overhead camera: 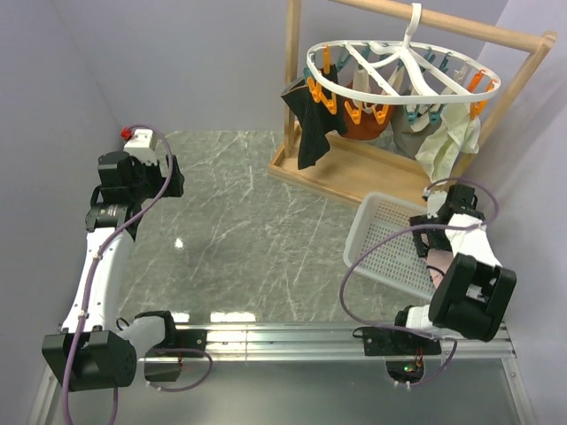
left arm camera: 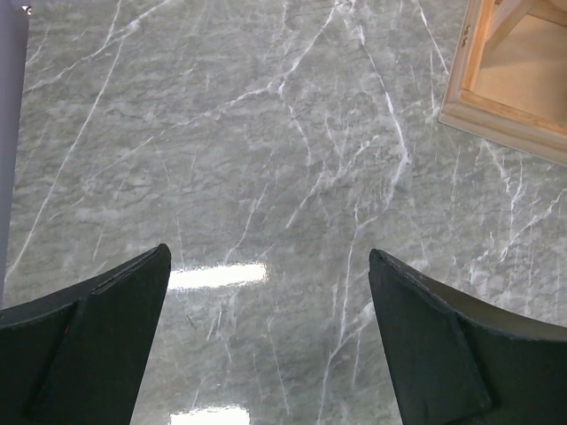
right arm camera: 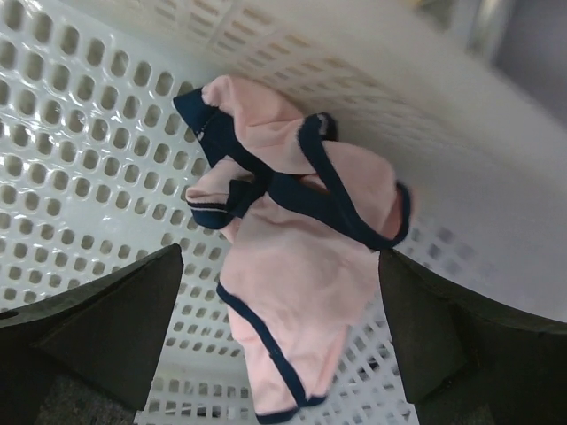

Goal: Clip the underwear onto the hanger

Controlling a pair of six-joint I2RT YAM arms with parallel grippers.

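The pale pink underwear with navy edging lies crumpled in the white mesh basket, against its wall. My right gripper is open just above it, one finger on either side, not touching. In the top view my right gripper reaches down into the basket and hides most of the underwear. The white oval hanger, with orange and teal pegs, hangs from the wooden rack at the back right. My left gripper is open and empty over the marble table at the far left.
A black garment and cream garments hang from the hanger's pegs. The wooden rack's base stands behind the basket and shows in the left wrist view. Grey walls stand close on both sides.
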